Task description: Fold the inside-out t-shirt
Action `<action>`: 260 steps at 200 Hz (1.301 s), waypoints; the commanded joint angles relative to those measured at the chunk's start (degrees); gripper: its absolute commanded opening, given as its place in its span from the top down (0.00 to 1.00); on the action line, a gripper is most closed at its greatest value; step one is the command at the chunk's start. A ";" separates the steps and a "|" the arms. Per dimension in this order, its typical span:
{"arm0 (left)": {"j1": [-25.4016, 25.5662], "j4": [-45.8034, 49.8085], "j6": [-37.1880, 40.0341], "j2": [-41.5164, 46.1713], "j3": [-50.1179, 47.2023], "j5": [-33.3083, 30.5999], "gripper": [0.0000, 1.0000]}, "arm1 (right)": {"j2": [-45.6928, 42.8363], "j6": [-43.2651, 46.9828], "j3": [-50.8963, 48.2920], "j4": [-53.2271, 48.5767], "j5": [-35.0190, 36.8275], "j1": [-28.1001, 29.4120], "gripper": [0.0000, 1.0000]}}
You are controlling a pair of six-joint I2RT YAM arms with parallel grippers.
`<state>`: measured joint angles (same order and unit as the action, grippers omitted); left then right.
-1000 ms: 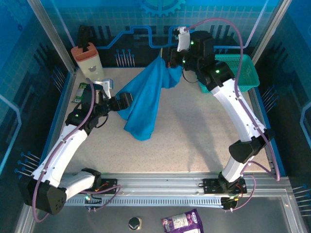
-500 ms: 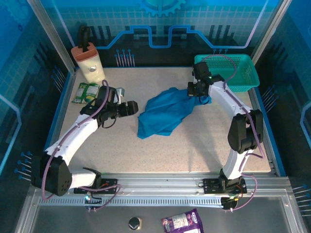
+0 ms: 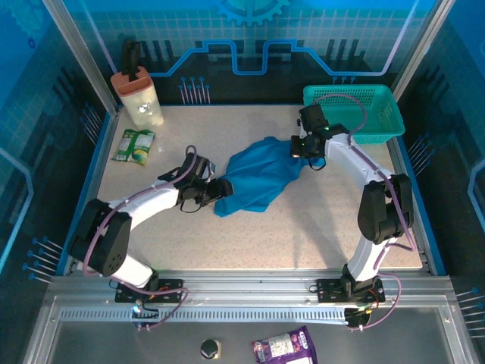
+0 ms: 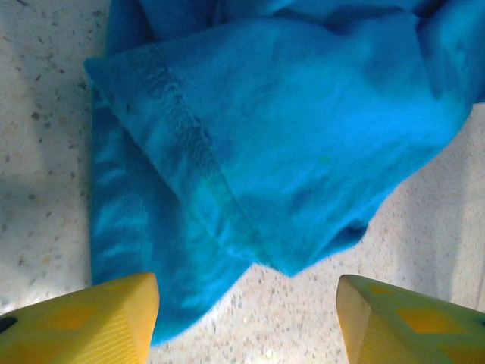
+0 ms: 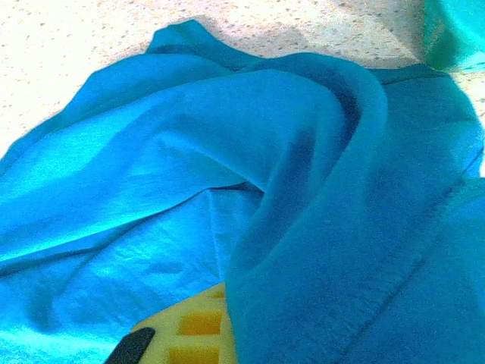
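Blue t-shirt (image 3: 261, 178) crumpled in the middle of the tabletop (image 3: 303, 227), slightly toward the far edge. Left gripper (image 3: 220, 188) at its near-left hem corner, jaws apart either side of the cloth, gripping nothing. Right gripper (image 3: 298, 148) at the heap's far-right end, clamped on a fold. Basket (image 3: 356, 114) in the far right corner.

Bright, blue-tinted top cam; wrist cams w/ blown-out table (image 5: 76, 30) glare, soft focus

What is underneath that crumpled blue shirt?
The speckled table shows all round the t-shirt, so it lies on that. A fold drapes over a yellow finger of the right gripper. Anything else beneath is covered by cloth.
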<state>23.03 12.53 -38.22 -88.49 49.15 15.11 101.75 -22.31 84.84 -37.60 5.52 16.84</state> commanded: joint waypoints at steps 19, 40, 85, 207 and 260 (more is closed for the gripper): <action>0.17 -6.65 -3.06 -6.72 3.43 -0.83 0.32 | -2.09 -0.90 1.11 -0.22 -1.68 2.29 0.95; 0.17 -7.95 -2.53 -8.80 4.61 -2.02 0.37 | -2.24 -0.74 1.83 -1.04 -1.24 3.32 0.95; 0.02 -8.23 -0.18 -9.16 7.30 -5.14 0.53 | -3.10 -0.75 2.29 -2.13 -0.39 4.69 0.94; -1.35 -4.28 4.65 -0.26 10.88 -6.83 1.00 | -11.50 0.06 1.61 -2.05 5.24 5.22 0.96; -5.56 0.07 9.63 20.91 13.46 -6.97 1.00 | -29.65 2.64 -2.07 3.08 13.42 4.94 1.00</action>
<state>19.44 10.00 -33.15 -76.99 59.00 8.64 81.62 -21.76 84.14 -38.44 13.63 21.43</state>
